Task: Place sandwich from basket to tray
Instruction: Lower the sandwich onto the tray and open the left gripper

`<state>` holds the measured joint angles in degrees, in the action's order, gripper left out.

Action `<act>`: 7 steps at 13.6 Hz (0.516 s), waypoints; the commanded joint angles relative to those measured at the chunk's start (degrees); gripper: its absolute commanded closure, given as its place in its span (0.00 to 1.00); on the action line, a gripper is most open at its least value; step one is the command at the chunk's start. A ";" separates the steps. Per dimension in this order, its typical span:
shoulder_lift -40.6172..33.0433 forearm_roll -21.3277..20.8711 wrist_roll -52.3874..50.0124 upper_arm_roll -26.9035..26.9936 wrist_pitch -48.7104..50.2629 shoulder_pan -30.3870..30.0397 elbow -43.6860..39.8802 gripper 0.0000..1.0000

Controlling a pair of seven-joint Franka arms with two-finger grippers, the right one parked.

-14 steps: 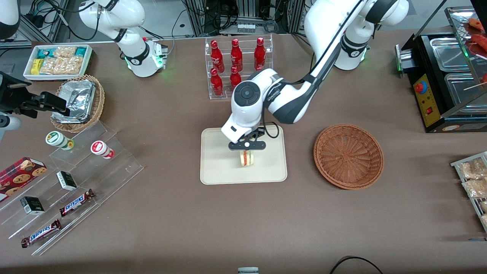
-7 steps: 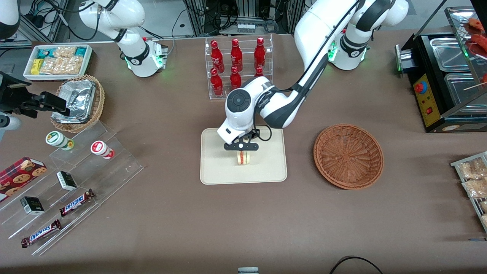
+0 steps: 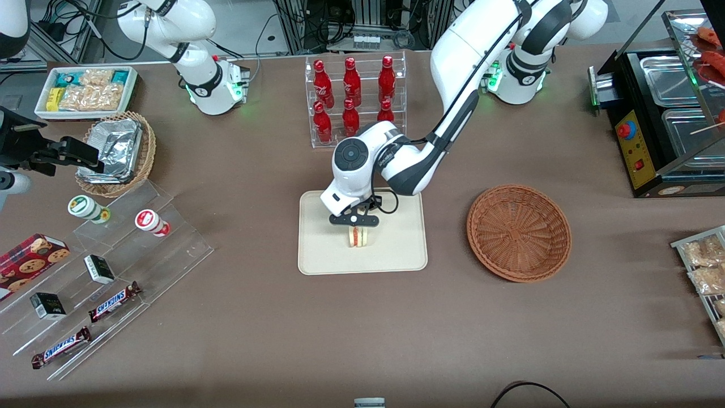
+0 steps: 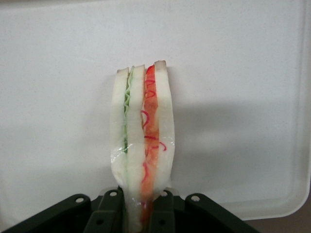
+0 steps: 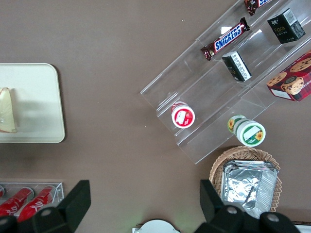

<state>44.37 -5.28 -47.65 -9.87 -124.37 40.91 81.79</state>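
My pincer (image 3: pixel 355 220) stands over the middle of the tray (image 3: pixel 317 255), at the centre of the front view. Its jaws are closed on the sandwich (image 3: pixel 358 237); the wrist view shows the sandwich (image 4: pixel 142 141) held upright on its edge, pinched between the two dark fingers (image 4: pixel 106 206) at its nearer end, with its wrapped bread and its red and green filling layers visible.

Position of the sandwich: over the tray surface (image 4: pixel 233 97), roughly central and well inside the rim. Whether its lower edge touches the tray or hangs just above it, I cannot tell from either view. The right wrist view shows one pale corner of the sandwich (image 5: pixel 7 116) above the tray (image 5: pixel 43 97) at the left edge of that frame.

The basket (image 3: pixel 519 232), in the right half of the front view, sits on the tabletop (image 3: pixel 255 328) well apart from the tray. It holds nothing.

Status of the task, by my judgement:
- Done: sandwich out of the basket and carried to the tray.
- Left: set it down if it is not already resting, open the jaws, and lift clear.

Risk noted: the wedge stands on a narrow edge and may tip onto its side on release. That would still leave it on the tray.
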 commanded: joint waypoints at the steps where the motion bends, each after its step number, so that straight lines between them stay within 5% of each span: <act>1: 0.81 -1.13 -0.69 1.08 -0.08 0.92 -1.64 1.00; 3: 1.07 -1.13 -0.77 1.17 -0.08 0.92 -1.72 1.00; 4: 1.07 -1.13 -0.77 1.08 -0.08 0.92 -1.72 0.74; 5: 1.25 -1.13 -0.86 1.17 -0.17 0.92 -1.72 0.38; 6: 1.42 -1.13 -1.04 1.17 -0.17 0.92 -1.81 0.37; 7: 1.16 -1.13 -1.47 1.17 -0.08 0.92 -1.90 0.18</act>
<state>44.65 -5.40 -47.82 -9.45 -124.37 40.91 81.78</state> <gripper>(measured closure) 0.559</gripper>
